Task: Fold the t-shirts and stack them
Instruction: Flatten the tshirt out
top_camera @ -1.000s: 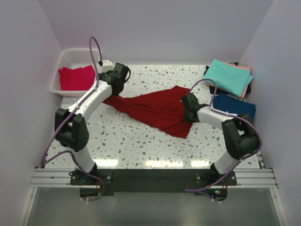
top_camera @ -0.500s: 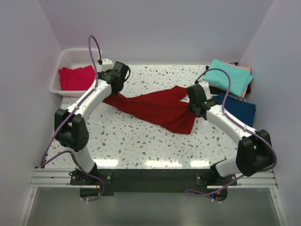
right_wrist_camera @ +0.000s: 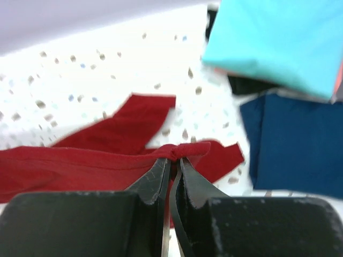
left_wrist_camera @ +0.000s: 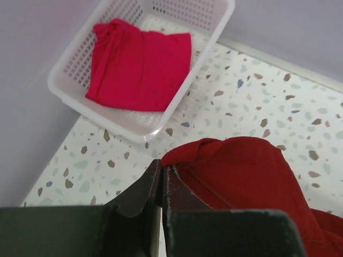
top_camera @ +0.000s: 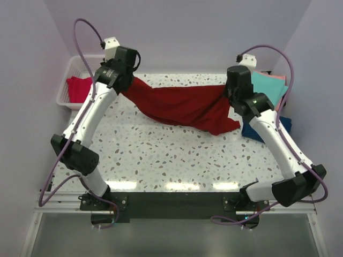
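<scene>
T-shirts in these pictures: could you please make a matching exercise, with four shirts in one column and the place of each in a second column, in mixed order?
Shirts
1. dark red t-shirt
2. pinkish-red t-shirt
3. teal t-shirt
4. navy t-shirt

Places
A. flat on the table, just nearer than the far right pile
B. inside the white basket
C. stretched between the left gripper and the right gripper
D. on top of the far right pile

Pairs: 1-C, 2-B, 3-D, 4-A
</scene>
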`<move>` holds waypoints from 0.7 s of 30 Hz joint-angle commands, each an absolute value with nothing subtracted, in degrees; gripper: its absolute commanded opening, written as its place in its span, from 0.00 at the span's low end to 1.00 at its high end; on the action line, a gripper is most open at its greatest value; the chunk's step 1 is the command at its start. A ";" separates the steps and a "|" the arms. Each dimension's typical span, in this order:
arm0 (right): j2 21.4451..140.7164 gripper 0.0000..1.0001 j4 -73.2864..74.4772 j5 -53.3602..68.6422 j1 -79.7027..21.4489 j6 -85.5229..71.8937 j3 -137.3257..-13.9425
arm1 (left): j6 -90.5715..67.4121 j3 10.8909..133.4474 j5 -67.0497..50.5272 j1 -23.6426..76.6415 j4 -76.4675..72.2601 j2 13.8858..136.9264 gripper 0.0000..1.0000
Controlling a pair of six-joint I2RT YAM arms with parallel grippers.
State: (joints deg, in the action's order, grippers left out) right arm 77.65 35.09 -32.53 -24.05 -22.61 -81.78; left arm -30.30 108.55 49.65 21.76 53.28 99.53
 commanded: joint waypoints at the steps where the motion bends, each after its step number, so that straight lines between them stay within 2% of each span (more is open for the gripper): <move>1: 75.59 0.00 34.11 -38.14 -24.08 -15.13 -93.15 | -25.23 115.65 46.76 21.09 45.72 91.86 0.00; 8: 76.03 0.00 33.75 -38.23 -24.08 -6.78 -108.43 | -15.93 116.02 41.41 21.09 30.97 84.12 0.00; 21: 73.04 0.00 32.26 -33.49 -24.00 -1.49 -121.64 | -11.25 113.12 29.36 21.09 8.97 68.74 0.00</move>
State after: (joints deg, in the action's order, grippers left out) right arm 76.38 34.98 -35.00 -24.05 -3.99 -117.51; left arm -13.19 113.49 33.69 21.74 19.64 72.42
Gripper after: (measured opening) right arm 0.087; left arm 0.056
